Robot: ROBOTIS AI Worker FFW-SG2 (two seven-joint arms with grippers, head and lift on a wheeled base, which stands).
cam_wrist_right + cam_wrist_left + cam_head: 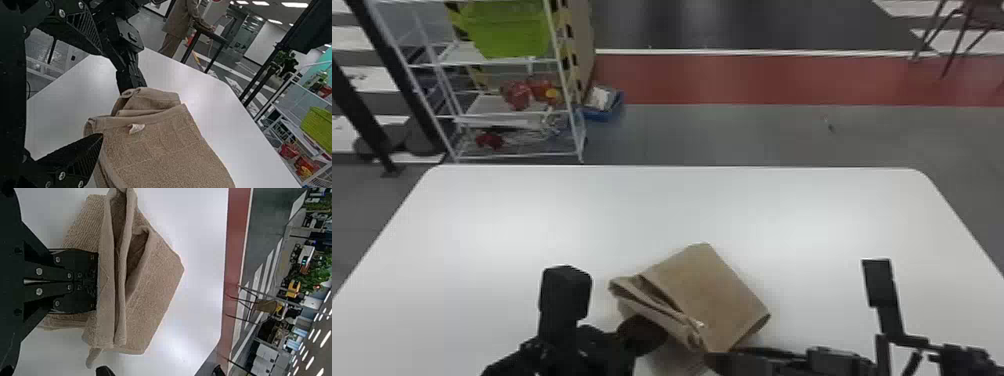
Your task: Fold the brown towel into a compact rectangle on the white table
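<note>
Hold brown cloth towel (710,290) lightly in closed black left pincer (96,282); align layers with wide-open black right pincer (103,94).

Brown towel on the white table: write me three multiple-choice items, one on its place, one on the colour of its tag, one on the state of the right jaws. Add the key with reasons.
1. Where on the table does the brown towel lie?
A. At the far edge
B. Toward the robot
C. In a far corner

2. What colour is the small tag on the towel?
A. White
B. Red
C. Blue

3. How do the jaws of the right gripper stand?
A. Shut together
B. Clamped on the tag
C. Wide apart

Key:
1. B: the head view shows it low in the picture, well short of the far edge.
2. A: a small white tab stands out against the brown cloth.
3. C: the right wrist view shows a broad gap between them.
</note>
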